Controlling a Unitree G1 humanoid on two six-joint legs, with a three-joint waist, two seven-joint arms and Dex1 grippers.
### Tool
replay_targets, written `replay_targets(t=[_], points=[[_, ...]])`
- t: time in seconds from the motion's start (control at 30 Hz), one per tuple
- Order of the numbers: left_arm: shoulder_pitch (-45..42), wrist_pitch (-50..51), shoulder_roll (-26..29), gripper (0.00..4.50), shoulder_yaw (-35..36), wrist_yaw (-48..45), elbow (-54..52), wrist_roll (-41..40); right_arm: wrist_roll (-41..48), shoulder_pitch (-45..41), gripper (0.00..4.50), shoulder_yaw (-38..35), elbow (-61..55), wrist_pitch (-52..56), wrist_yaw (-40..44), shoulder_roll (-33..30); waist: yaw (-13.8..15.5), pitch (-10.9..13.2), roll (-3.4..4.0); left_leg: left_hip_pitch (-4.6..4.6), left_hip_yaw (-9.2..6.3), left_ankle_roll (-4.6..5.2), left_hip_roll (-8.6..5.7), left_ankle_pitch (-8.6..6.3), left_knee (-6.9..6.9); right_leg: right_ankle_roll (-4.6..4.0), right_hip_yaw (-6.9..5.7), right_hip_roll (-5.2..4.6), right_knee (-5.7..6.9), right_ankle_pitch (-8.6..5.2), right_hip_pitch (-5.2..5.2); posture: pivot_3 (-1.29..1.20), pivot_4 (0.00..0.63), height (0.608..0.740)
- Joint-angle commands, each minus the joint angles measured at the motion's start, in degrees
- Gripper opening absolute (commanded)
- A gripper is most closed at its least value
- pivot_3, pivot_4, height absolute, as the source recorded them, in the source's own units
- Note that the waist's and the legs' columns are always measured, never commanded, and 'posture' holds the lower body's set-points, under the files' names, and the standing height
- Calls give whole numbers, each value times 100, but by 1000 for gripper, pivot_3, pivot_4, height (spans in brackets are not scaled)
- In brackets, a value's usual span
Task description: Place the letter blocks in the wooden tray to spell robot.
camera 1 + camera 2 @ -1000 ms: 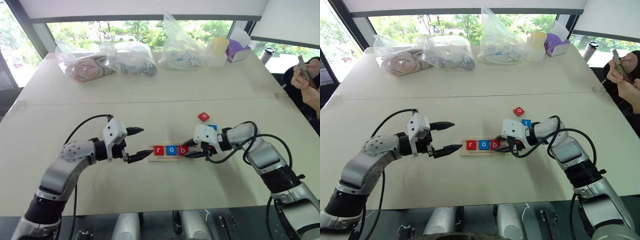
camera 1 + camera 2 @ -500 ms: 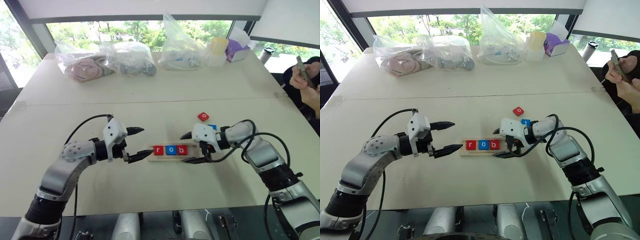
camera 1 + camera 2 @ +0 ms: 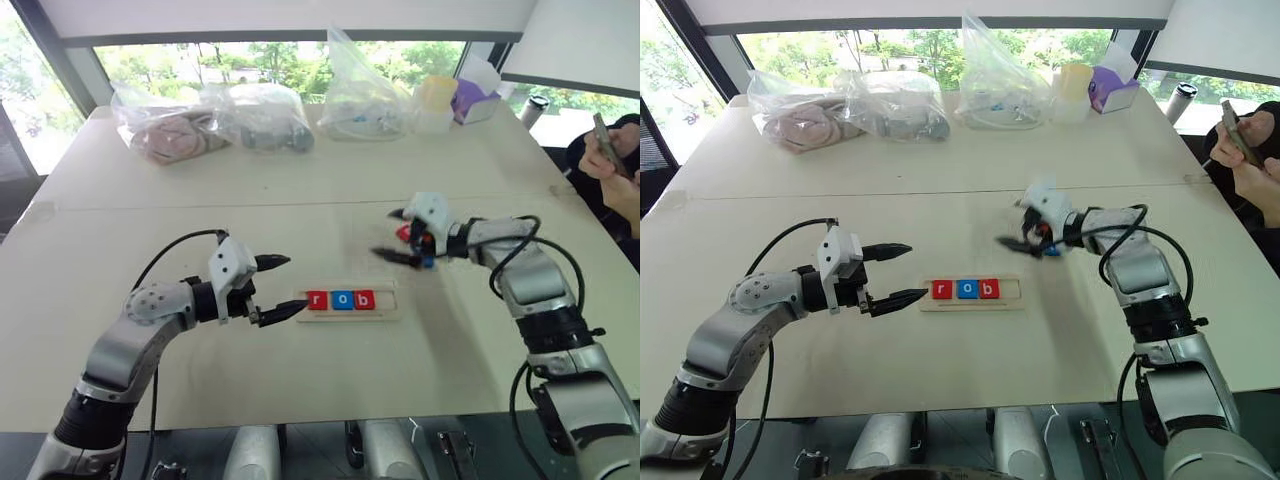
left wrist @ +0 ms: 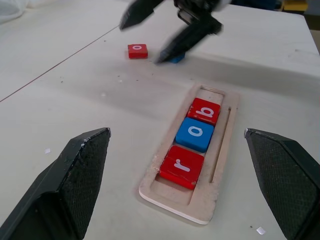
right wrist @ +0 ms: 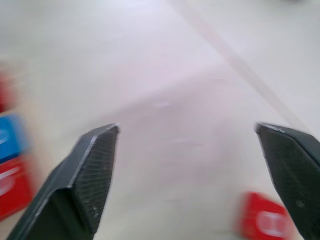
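Head views: wooden tray [image 3: 345, 301] on the table [image 3: 300, 200], holding red "r", blue "o", red "b" blocks [image 3: 341, 300]. Left gripper [image 3: 282, 288] spread wide, empty, beside the tray's end. Right gripper [image 3: 398, 236] open, empty, over the loose red "o" tile [image 3: 1040, 232].

Left wrist view: red tile [image 4: 137, 50] flat; blue tile [image 4: 176, 58] just beside.

Right wrist view: fingers [image 5: 90, 170] parted above the red tile [image 5: 265, 220]. Probably light, rigid, smooth; best pinched across opposite edges.
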Motion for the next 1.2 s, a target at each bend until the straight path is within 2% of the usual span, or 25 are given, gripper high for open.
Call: replay_targets(t=[0.03,0.2,0.4,0.87,0.97,1.1,1.13,1.2], points=[[-5,-91,-48,4500,8,33,-201,-10,55,62,4434,-470,-481,950,-1119,451,-6,0,0,0,0,0,0,0,-2,0,0,0,-1,0,-1,0,150,740],[-64,-106,-118,4500,-45,37,-143,22,-142,478,4434,-382,-1018,1400,-1901,825,-12,-1,2,-2,0,0,0,0,-8,1,1,1,2,0,-7,0,150,740],[-178,-137,-153,4500,-92,-17,-30,66,-284,434,4434,-326,-733,1403,-2333,856,-18,-1,2,-1,1,1,0,0,1,1,3,0,5,0,-5,0,150,740],[-141,-122,-208,4500,-78,71,-99,136,-59,-216,4434,-420,968,1071,-2054,839,-42,-1,2,4,0,2,0,1,0,1,6,5,22,-1,-7,0,150,740],[-115,-125,-215,4500,-91,103,-124,135,63,-375,3548,-546,1228,1125,-2050,850,-41,-1,2,6,0,2,0,1,2,1,8,5,26,-1,-6,0,150,740],[-89,-146,-250,4500,-121,138,-124,141,143,-303,1449,-511,879,1498,-2017,753,-19,-1,2,6,0,2,0,1,3,2,9,5,29,-2,-6,0,150,740],[-90,-152,-259,4500,-131,144,-119,143,160,-268,1190,-509,775,1593,-2021,733,-18,-1,2,5,0,2,0,1,3,2,9,4,29,-2,-6,0,150,740],[-121,-173,-300,4500,-175,145,-80,150,215,-127,1215,-570,249,2030,-2086,664,-12,-1,3,5,-1,2,0,1,3,3,9,4,29,-3,-6,0,150,740]])
